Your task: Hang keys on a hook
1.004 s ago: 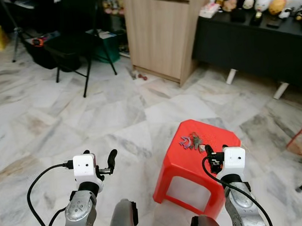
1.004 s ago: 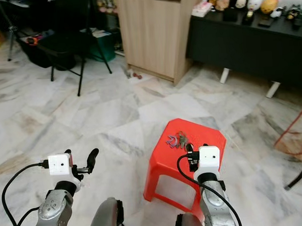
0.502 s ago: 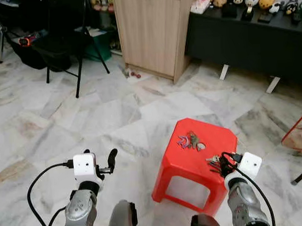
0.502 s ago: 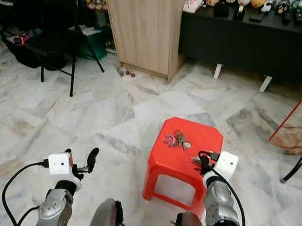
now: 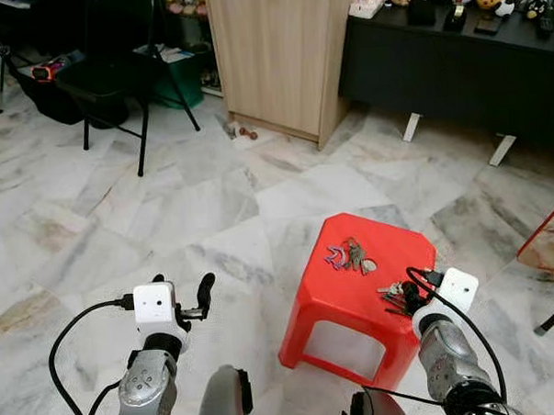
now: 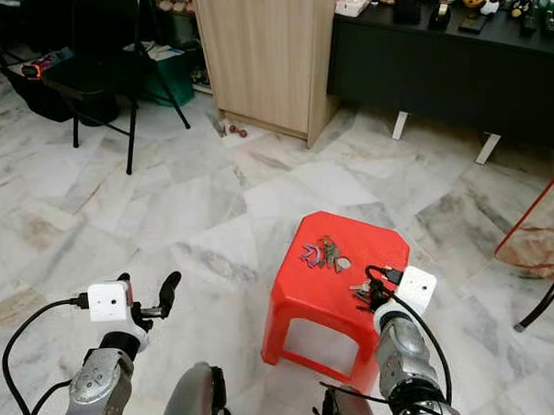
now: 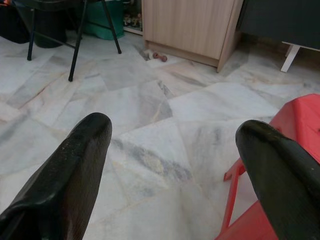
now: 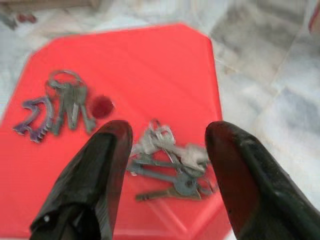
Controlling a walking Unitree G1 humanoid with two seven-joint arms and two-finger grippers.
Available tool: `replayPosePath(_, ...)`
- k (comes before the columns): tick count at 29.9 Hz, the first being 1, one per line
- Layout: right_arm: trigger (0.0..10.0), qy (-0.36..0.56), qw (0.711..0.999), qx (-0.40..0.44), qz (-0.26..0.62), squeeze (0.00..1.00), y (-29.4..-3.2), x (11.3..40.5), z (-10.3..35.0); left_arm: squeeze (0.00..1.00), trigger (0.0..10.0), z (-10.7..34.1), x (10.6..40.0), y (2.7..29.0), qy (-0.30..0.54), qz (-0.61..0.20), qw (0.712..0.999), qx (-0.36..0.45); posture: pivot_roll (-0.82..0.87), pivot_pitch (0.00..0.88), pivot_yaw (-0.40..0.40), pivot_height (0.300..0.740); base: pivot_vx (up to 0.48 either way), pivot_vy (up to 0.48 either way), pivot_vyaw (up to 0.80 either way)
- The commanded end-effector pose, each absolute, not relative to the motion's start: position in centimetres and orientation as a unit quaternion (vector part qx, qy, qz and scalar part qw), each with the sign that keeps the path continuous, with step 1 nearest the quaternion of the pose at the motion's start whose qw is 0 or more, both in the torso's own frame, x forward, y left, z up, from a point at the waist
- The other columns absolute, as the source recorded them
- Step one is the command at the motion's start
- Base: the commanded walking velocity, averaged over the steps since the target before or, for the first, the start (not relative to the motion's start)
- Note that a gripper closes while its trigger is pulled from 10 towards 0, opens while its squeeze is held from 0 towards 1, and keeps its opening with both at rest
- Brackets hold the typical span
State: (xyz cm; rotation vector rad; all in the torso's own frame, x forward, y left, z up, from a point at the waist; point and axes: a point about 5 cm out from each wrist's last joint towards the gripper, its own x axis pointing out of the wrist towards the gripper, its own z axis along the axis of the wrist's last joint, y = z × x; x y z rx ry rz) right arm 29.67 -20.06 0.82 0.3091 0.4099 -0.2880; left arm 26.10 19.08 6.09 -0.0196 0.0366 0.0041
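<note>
The bunch of silver keys [image 8: 167, 167] lies flat on the square red plastic stool [image 5: 355, 301], close to the stool's right edge, and that is where the trouble could come from: a nudge from one finger instead of a clean pinch would likely push the loose bunch off that edge onto the marble floor [image 5: 167, 212]. The keys also splay in several directions, so a bite on a single key might leave the others dangling and swinging. A second set sits farther back on the stool, a ring of grey keys with a purple tag [image 5: 350, 258], well apart from the first but easy to confuse with it. No hook can be made out from where I stand, so the hanging itself looks a long way off (a wooden cabinet [image 5: 284, 51] and a black sideboard [image 5: 455, 66] stand beyond the stool).

The right gripper [image 8: 167, 135] hangs just above the stool's right edge, its silver forearm bent inward and down so the wrist points at the bunch; the two black fingers [image 8: 95, 175] stand apart, straddling the keys without touching them. The left gripper [image 7: 175, 150] is held out over the floor to the left of the stool, fingers spread wide, holding nothing.
</note>
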Motion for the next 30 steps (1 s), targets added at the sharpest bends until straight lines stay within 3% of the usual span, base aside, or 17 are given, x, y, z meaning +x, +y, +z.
replayPosePath(1, 10.0, 0.176, 0.969, 0.125, -0.119, 0.00, -19.6, 29.9, 1.4, 0.00, 10.0, 5.9, 25.8, 19.4, 0.030, 0.008, 1.000, -0.007, 0.10, 0.141, 0.001, 0.636, 0.000, 0.000, 0.00)
replayPosePath(6, 10.0, 0.122, 0.992, 0.006, -0.044, 0.00, -18.6, 28.8, 1.8, 0.00, 10.0, 5.6, 25.7, 19.2, 0.034, 0.006, 0.999, -0.013, 0.09, 0.146, 0.005, 0.636, 0.000, 0.000, 0.00)
replayPosePath(12, 10.0, 0.110, 0.993, 0.008, -0.036, 0.00, -18.9, 27.5, 1.6, 0.00, 10.0, 5.6, 25.9, 19.0, 0.035, 0.002, 0.999, -0.014, 0.08, 0.136, 0.004, 0.636, 0.000, 0.000, 0.00)
replayPosePath(30, 10.0, 0.095, 0.995, 0.017, -0.030, 0.00, -18.0, 28.0, 2.5, 0.00, 10.0, 5.8, 26.0, 19.1, 0.031, 0.003, 1.000, 0.002, 0.09, 0.122, -0.003, 0.636, 0.000, -0.033, -0.75)
